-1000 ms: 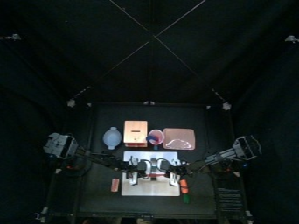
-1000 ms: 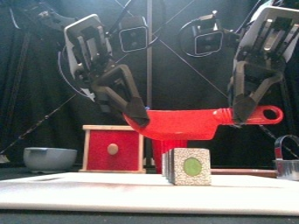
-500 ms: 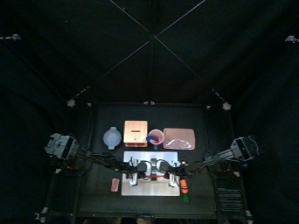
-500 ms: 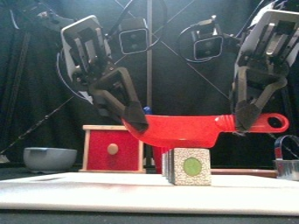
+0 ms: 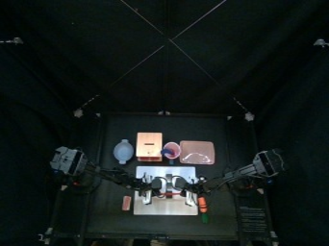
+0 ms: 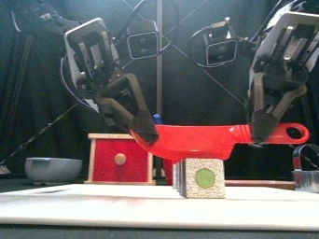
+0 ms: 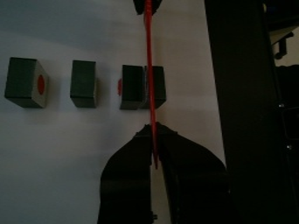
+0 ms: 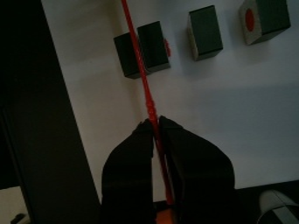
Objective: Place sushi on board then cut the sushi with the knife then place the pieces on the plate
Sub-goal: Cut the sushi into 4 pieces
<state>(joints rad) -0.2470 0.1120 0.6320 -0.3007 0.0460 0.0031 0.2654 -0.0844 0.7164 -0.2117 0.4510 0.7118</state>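
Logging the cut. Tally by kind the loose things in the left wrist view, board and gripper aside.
Sushi pieces: 4, two of them flanking the blade
Red knife: 1
Total: 5

No readable text, label or number anywhere.

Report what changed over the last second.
The red knife, clamped at its ends by the left gripper and right gripper, sank slightly toward the sushi roll. Both grips, the cut pieces and the white board stayed put.
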